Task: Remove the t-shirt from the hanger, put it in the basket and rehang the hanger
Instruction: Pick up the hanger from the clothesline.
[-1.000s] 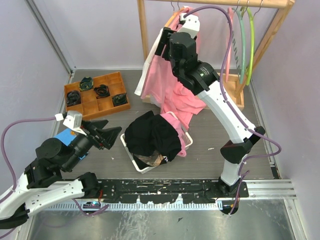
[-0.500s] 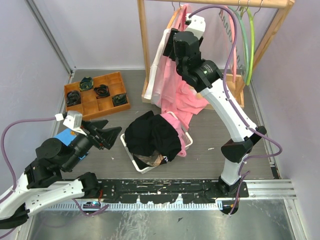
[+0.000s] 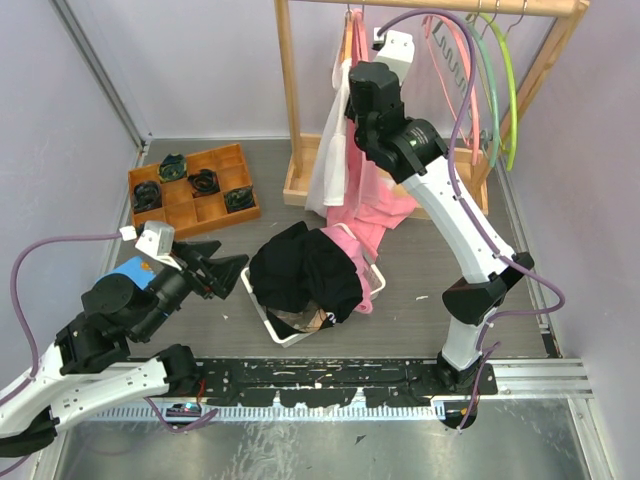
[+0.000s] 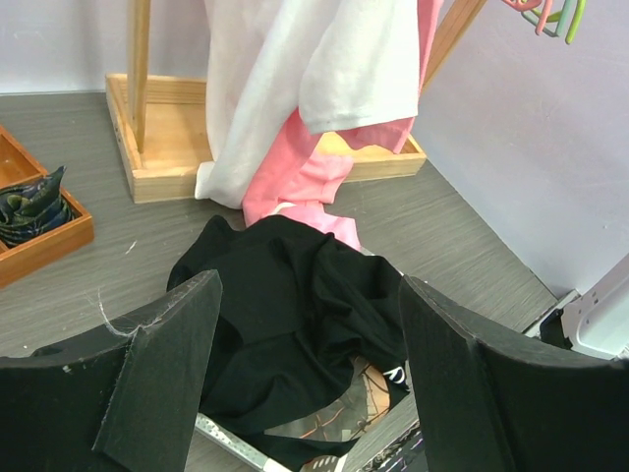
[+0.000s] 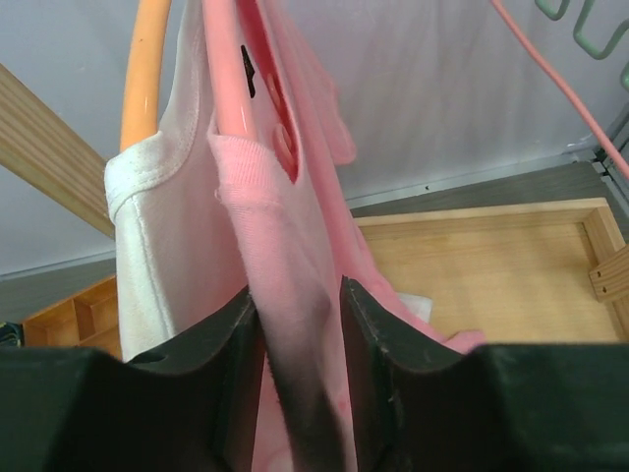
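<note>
Fabric of the pink t-shirt point(image 5: 257, 197) is pinched in your right gripper point(image 5: 298, 295), fingers narrowed onto it. The shirt hangs on its pink hanger point(image 5: 224, 69) at the rack point(image 3: 288, 80), up at 12 o'clock. Your left gripper point(image 4: 310, 285) hovers at 8 o'clock, spread wide, holding nothing. White basket point(image 3: 265, 316) at centre: black garment point(image 3: 305, 272) heaped inside. Orange tray point(image 3: 195, 215) at 10 o'clock: dark bundles point(image 3: 205, 182) in four compartments.
</note>
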